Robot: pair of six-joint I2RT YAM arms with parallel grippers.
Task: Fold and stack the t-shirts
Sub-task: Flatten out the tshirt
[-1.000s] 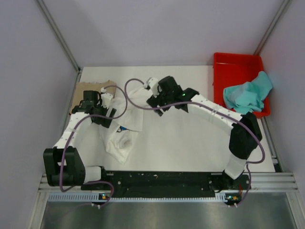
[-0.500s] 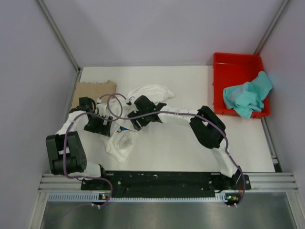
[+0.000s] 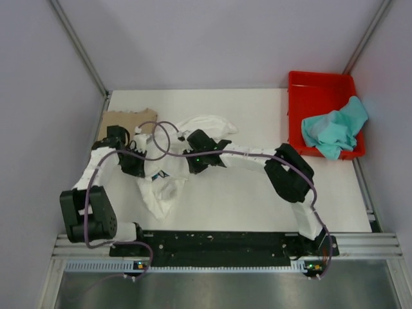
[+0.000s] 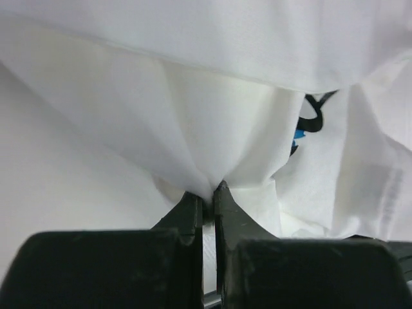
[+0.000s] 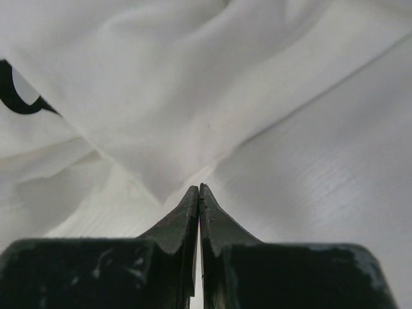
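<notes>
Table (image 3: 244,199): a white surface is carrying everything, with pale walls closing it in on the left, far and right sides.
White t-shirt (image 3: 162,192): is lying crumpled on the left half, reaching from the middle of the table down towards the near edge; a scrap of dark and blue print is showing among the folds.
Tan t-shirt (image 3: 121,120): is lying flat in the far left corner, just beside the white one and possibly touching it; the join is not showing clearly.
Red bin (image 3: 320,80): is sitting in the far right corner, hugging the right edge, well apart from both shirts.
</notes>
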